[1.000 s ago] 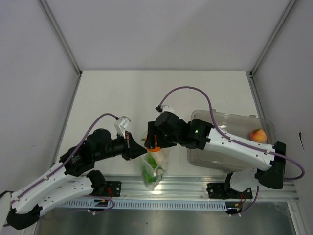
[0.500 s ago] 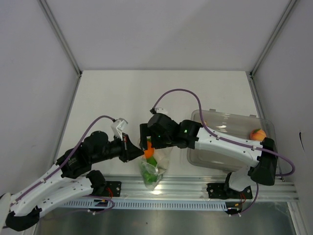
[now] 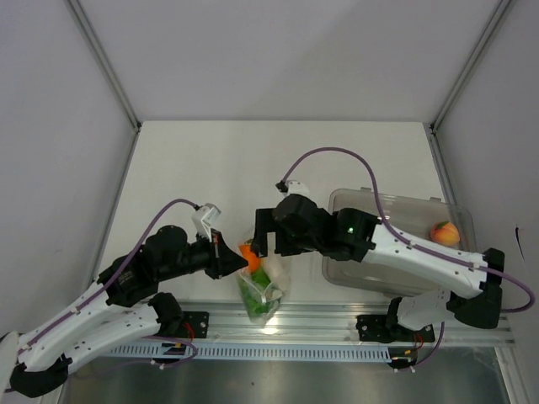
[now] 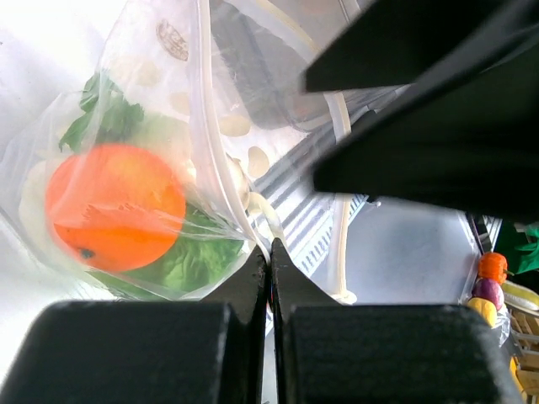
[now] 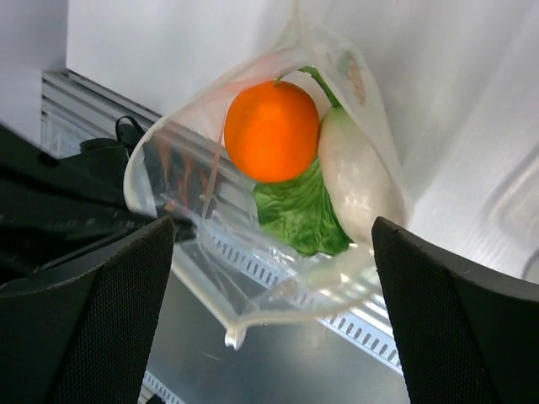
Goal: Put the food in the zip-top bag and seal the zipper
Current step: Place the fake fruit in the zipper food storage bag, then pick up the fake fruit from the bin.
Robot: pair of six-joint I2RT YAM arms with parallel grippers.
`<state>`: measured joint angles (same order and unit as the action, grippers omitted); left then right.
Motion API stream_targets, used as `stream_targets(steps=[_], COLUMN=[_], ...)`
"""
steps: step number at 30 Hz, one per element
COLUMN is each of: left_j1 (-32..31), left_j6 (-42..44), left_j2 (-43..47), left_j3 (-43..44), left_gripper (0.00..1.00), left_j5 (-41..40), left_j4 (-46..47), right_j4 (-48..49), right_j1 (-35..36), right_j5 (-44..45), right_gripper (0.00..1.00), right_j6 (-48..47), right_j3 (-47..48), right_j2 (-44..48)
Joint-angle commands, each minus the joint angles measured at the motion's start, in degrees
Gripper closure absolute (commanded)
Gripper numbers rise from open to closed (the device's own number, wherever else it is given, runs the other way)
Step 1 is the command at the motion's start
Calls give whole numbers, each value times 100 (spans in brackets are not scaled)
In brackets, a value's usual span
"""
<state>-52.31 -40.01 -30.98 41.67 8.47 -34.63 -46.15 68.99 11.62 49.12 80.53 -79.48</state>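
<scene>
From above, the orange [image 3: 250, 257], which a second before was held by the right gripper [image 3: 263, 242] over the bag's mouth, lay inside the zip-top bag [image 3: 274, 276] on top of the lettuce [image 3: 256, 295]. The right gripper had let go and stood just above the mouth with its fingers spread wide, holding nothing. The left gripper [image 3: 232, 259] was pinched shut on the bag's edge, holding it up at the table's near edge. One reddish-orange fruit [image 3: 444, 232] lay in the clear tray [image 3: 396, 204], well apart from the bag, and another piece at the tray's left end, under the right arm. Loading therefore looked at least two pieces short, and the sealing was not yet begun.

In the left wrist view, the closed fingers [image 4: 253, 278] gripped the plastic just under the zipper [image 4: 210, 143], a thick clear band running up the pouch. The orange [image 4: 115, 206] pressed against the film with green leaf [image 4: 189, 261] beneath it.

In the right wrist view, the two pads [image 5: 84, 320] stood far apart with the open mouth of the bag [image 5: 253, 290] between them, touching neither. Orange [image 5: 271, 130], lettuce [image 5: 299, 215] and a pale egg-like piece [image 5: 354, 181] sat together at the bottom.

The table [image 3: 253, 160] was pale and matte, walled by plain white panels, with a metal rail [image 3: 337, 318] along its near edge carrying the arm bases
</scene>
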Motion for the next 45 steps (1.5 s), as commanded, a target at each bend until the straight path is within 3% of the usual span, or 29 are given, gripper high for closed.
stream_targets(steps=[1, 7, 11, 14, 18, 25, 32, 39, 45], left_j1=[20, 19, 11, 20, 20, 20, 20, 20, 20], left_j6=[37, 46, 37, 20, 19, 37, 55, 81, 125], left_j2=[-4, -57, -92, -92, -57, -83, -154, -215, -347], left_j3=[-45, -45, -62, -71, -45, 7, 17, 34, 96], left_gripper=[100, 99, 99, 99, 99, 99, 100, 99, 99], left_j5=[-56, -30, -3, 14, -3, 5, 41, 76, 58], left_j4=[167, 220, 264, 264, 220, 132, 123, 123, 123], right_j4=[-490, -2008, -2522, -2180, -1924, -1266, -361, 562, 1169], right_j1=[62, -131, -1103, -1913, -3641, -6331, -8565, -10034, -10388], right_j5=[630, 1948, 2363, 2109, 2134, 1590, 1019, 18, -301], right_gripper=[1, 1, 1, 1, 1, 1, 1, 1, 1], right_j6=[185, 527, 661, 240, 255, -95, -649, -913, -1027], right_j3=[252, 472, 140, -317, -1134, -2110, -3006, -3666, -3870], right_j2=[704, 1303, 1785, 2041, 2314, 2253, 2279, 2209, 1867])
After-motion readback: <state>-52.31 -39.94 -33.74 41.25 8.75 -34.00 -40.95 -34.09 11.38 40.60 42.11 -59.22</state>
